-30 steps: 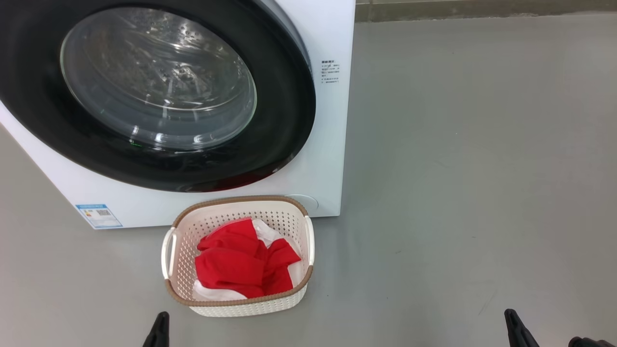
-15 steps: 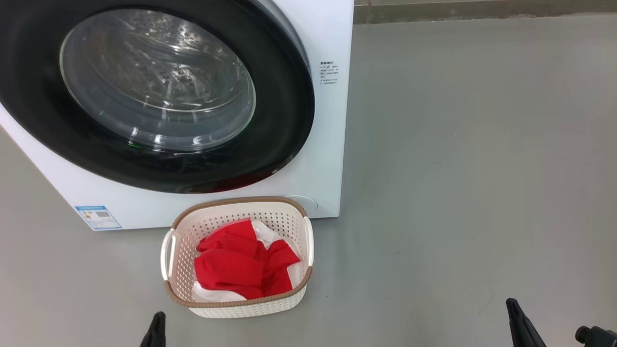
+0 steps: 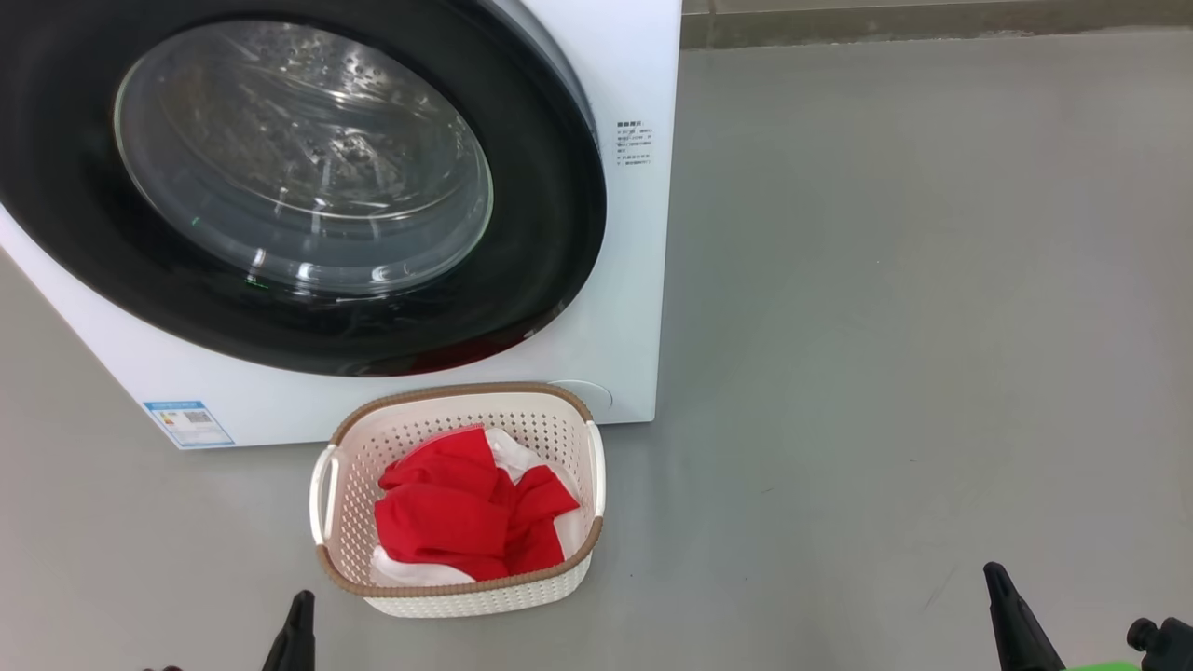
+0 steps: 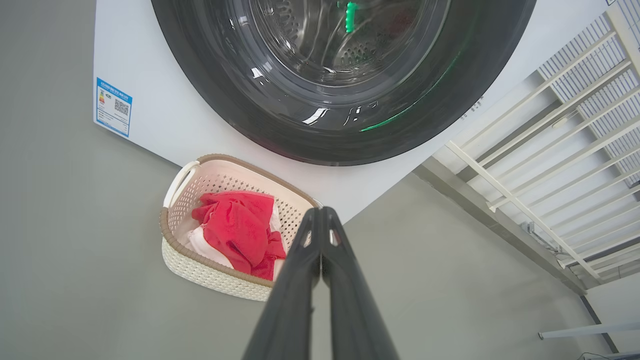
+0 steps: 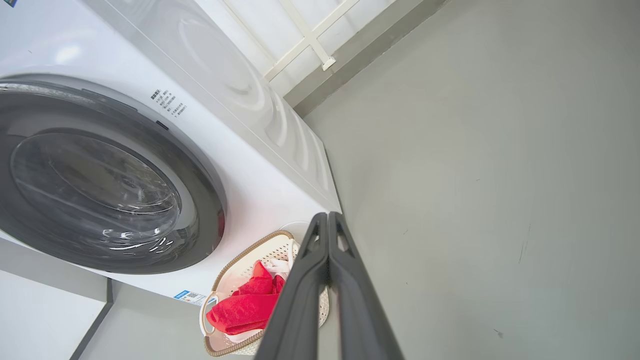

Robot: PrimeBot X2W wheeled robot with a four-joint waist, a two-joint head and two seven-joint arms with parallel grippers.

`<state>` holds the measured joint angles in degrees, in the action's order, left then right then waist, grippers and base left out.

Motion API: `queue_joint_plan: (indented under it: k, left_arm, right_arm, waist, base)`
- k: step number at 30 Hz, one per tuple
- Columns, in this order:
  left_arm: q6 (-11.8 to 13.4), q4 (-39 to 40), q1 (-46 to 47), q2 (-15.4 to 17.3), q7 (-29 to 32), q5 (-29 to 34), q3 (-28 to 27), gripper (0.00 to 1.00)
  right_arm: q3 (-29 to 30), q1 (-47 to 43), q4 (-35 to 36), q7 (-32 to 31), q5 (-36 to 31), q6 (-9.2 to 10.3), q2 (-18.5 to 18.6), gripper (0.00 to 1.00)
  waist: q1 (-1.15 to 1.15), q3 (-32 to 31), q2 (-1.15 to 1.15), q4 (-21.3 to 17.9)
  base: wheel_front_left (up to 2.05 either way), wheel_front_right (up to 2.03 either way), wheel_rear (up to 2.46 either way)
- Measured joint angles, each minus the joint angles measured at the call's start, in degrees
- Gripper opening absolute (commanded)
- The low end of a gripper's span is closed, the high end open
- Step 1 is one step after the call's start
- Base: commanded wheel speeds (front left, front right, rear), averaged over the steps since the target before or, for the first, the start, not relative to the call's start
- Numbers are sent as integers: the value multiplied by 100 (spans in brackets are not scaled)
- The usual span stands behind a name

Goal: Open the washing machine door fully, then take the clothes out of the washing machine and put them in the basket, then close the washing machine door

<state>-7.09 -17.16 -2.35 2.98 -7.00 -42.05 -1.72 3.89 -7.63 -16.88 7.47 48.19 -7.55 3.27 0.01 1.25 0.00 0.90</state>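
Observation:
The white washing machine (image 3: pixel 624 308) stands at the upper left, its round black-rimmed door (image 3: pixel 308 186) lying flat against the front. Just before it on the floor sits the cream basket (image 3: pixel 349 503) with the red and white clothes (image 3: pixel 466 513) piled inside. My left gripper (image 3: pixel 300 629) pokes up at the bottom edge left of the basket, shut and holding nothing, as its wrist view confirms (image 4: pixel 320 215). My right gripper (image 3: pixel 1002 596) rises at the lower right, far from the basket, its fingers pressed together (image 5: pixel 327 220). The wrist views also show the basket (image 4: pixel 172 250) (image 5: pixel 235 267).
Bare grey floor (image 3: pixel 885 326) stretches to the right of the machine. A white metal railing (image 4: pixel 550 150) and a wall base run behind the machine's right side. A blue label (image 3: pixel 188 424) sits on the machine's lower left corner.
The head view has shifted slightly. My right gripper has risen a little in the picture and my left has risen slightly. Basket, clothes and door stand as before.

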Motion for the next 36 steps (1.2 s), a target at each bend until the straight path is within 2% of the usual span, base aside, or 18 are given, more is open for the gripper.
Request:
queue_joint_plan:
  k: [36]
  left_arm:
    - [0, 64, 270, -23, 601, -2243, -130, 0]
  right_arm:
    - [135, 491, 45, -604, 1983, 1, -27, 0]
  waist:
    - [0, -49, 0, -41]
  base:
    - [0, 0, 0]
